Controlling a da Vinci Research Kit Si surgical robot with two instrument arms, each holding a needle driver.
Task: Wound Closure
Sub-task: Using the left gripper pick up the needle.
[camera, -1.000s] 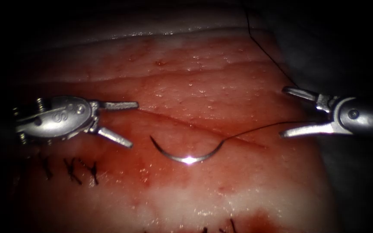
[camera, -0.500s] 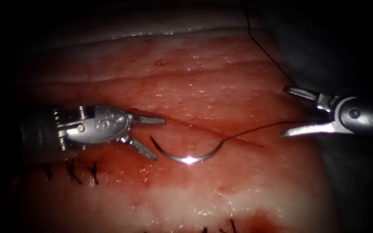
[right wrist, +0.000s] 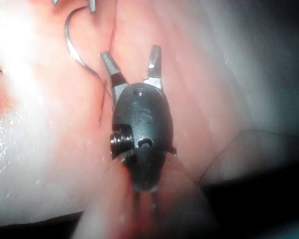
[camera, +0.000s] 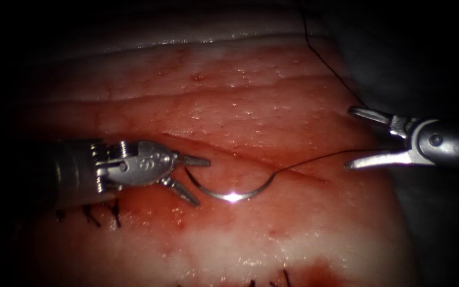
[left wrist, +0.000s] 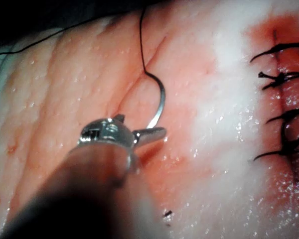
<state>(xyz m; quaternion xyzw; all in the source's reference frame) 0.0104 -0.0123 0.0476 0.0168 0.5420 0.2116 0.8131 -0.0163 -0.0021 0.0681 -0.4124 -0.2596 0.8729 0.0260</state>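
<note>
Left tool (camera: 193,180) jaws spread wide, straddling the pointed end of the needle (camera: 224,194), nothing gripped. Needle lies flat on the tissue (camera: 272,106), not driven in, curve opening upward, just below the cut (camera: 293,169). Thread (camera: 314,158) runs from the needle's swaged end rightward along the cut, between the jaws of the right tool (camera: 349,139), then up past the tissue's top edge. Right tool jaws wide apart too, holding nothing, well off to the right of the needle. Finished stitches (camera: 102,212) sit below the left tool's shaft.
</note>
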